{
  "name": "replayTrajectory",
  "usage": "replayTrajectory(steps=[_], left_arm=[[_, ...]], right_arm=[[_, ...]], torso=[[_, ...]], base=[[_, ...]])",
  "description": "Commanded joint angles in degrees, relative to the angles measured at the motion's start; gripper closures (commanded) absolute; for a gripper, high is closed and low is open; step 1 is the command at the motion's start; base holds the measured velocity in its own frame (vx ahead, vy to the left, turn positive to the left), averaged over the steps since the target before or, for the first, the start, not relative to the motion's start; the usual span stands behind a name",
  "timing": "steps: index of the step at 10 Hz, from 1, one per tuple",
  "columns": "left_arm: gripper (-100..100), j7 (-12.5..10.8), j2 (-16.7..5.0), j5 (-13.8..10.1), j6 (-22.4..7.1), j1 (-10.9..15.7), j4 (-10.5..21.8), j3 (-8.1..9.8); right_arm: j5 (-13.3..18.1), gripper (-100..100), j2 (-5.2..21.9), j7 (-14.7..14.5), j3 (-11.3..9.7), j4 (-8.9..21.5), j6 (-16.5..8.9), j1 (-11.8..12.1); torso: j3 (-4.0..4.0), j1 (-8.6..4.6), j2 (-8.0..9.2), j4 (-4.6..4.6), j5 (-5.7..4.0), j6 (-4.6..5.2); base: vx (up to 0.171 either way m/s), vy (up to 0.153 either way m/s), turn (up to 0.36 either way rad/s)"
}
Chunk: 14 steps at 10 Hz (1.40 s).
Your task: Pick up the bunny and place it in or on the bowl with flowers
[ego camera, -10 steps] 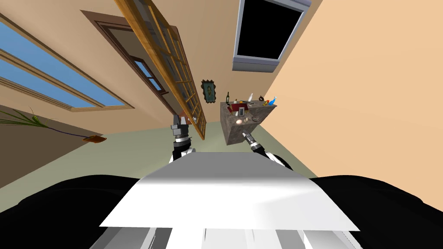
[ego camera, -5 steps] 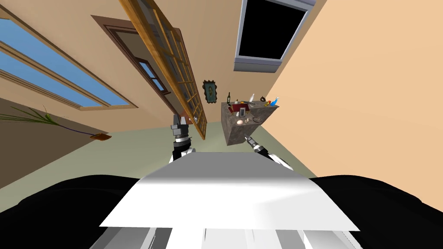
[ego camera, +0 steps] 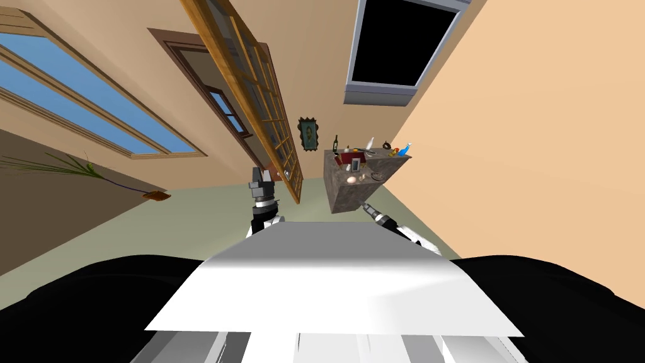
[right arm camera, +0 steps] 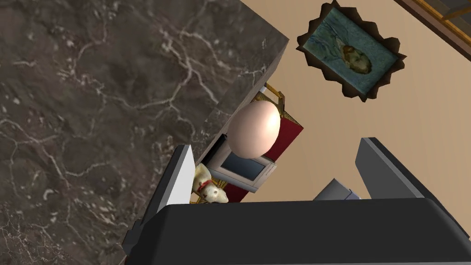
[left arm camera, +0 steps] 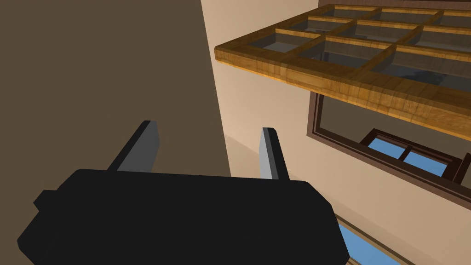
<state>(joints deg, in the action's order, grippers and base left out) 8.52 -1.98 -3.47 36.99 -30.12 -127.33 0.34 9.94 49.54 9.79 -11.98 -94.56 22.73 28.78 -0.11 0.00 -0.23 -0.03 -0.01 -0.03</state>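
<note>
Room, head view: peach walls and a grey-green floor surround you. A dark marbled counter (ego camera: 350,192) stands ahead on the right, its top crowded with small things.
Door, head view: a glazed wooden door (ego camera: 264,120) hangs open left of the counter, with a framed picture (ego camera: 308,133) on the far wall between them.
Arms, head view: your left claw (ego camera: 260,175) is raised near the door; your right claw (ego camera: 365,206) is at the counter's near face.
Left wrist view: your left claw (left arm camera: 209,126) is wide, holding nothing.
Right wrist view: your right claw (right arm camera: 276,145) is wide, holding nothing, close to the counter's marbled side.
Bunny, right wrist view: the white bunny (right arm camera: 209,189) with a red collar sits at the counter top's edge, just beside one finger (right arm camera: 179,177). A grey frame (right arm camera: 244,168) and a pink egg (right arm camera: 254,129) are next to it.
</note>
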Motion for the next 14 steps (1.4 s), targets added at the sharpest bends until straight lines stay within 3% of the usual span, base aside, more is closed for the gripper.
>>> replayTrajectory(steps=[1,4,5,6,7,8,11,13,14], left_arm=[[0,0.0,0.0,0.0,0.0,0.0,0.0,0.00],[0,0.0,0.0,0.0,0.0,0.0,0.0,0.00],[0,0.0,0.0,0.0,0.0,0.0,0.0,0.00],[0,0.0,0.0,0.0,0.0,0.0,0.0,0.00],[0,0.0,0.0,0.0,0.0,0.0,0.0,0.00],[0,0.0,0.0,0.0,0.0,0.0,0.0,0.00],[0,0.0,0.0,0.0,0.0,0.0,0.0,0.00],[0,0.0,0.0,0.0,0.0,0.0,0.0,0.00],[0,0.0,0.0,0.0,0.0,0.0,0.0,0.00]], right_arm=[[0.3,-100,2.6,-0.1,0.3,0.8,0.3,1.0],[2.1,-100,7.7,-0.5,-0.4,5.1,0.3,1.4],[2.1,-100,8.8,-0.5,-0.4,5.1,0.3,1.4],[3.0,-100,10.7,-0.9,-0.8,7.2,0.4,1.6],[3.0,-100,11.8,-0.9,-0.8,7.2,0.4,1.6],[3.9,-100,13.8,-1.2,-1.1,9.2,0.5,1.7],[4.7,-100,17.6,-1.7,-1.4,11.1,0.7,1.9],[6.3,-100,21.7,-2.6,-2.0,14.5,1.2,2.1],[6.3,-100,23.0,-2.6,-2.0,14.5,1.2,2.1]], torso=[[0.00,0.00,0.00,0.00,0.00,0.00],[-0.01,0.00,-0.01,0.00,0.01,0.02],[-0.03,0.02,-0.06,-0.01,0.01,0.01],[-0.03,0.03,-0.05,-0.01,0.01,0.01],[-0.04,0.04,-0.07,-0.02,0.01,0.00],[-0.05,0.02,-0.09,-0.02,0.01,0.02],[-0.09,0.03,-0.16,-0.03,0.02,0.00],[-0.10,0.06,-0.17,-0.04,0.02,0.00],[-0.18,0.03,-0.32,-0.07,0.01,-0.02]], base=[[0.043,0.003,0.050],[0.056,0.004,0.073],[0.058,0.005,0.045],[0.064,0.014,0.109],[0.070,0.001,0.049],[0.101,0.002,0.101],[0.080,0.003,0.068],[0.113,0.007,0.132],[0.107,0.007,0.072]])
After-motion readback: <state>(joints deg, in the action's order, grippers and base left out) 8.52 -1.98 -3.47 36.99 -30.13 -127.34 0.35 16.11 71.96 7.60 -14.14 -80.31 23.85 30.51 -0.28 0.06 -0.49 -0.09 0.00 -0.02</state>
